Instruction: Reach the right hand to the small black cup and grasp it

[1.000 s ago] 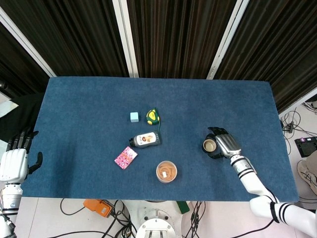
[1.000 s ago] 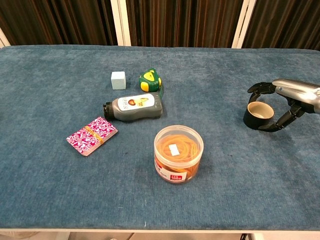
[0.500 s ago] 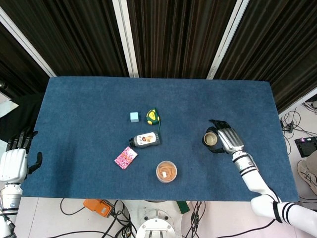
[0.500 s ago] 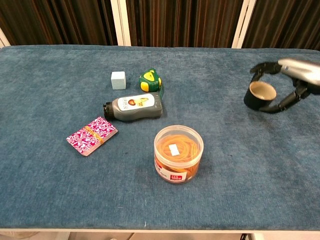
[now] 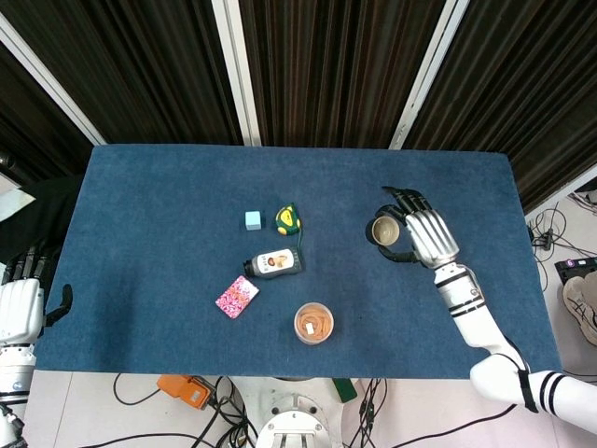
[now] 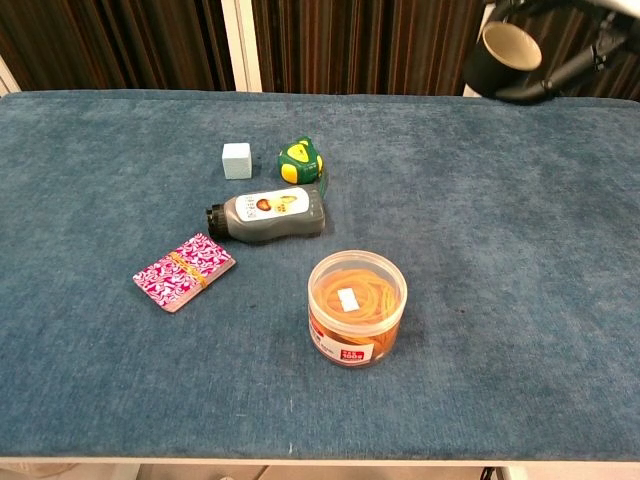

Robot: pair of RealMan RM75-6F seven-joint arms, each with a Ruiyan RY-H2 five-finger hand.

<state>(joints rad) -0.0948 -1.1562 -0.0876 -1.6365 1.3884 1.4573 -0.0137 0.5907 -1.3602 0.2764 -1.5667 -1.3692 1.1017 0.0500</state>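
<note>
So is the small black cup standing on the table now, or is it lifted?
Lifted. In the chest view the small black cup is tilted, well above the table, held by the right hand.

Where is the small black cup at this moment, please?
The cup is in the right hand, lifted off the table at the top right of the chest view, far right of the tape measure.

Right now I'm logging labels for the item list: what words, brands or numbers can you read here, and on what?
No text can be read in either view.
Grey bottle: an oval label with a picture, print blurred.
Clear tub of rubber bands: white sticker on the lid and red label on the side, both too small.
Patterned pink card pack: no legible words.
Small black cup, held by the right hand: no marking visible.
</note>
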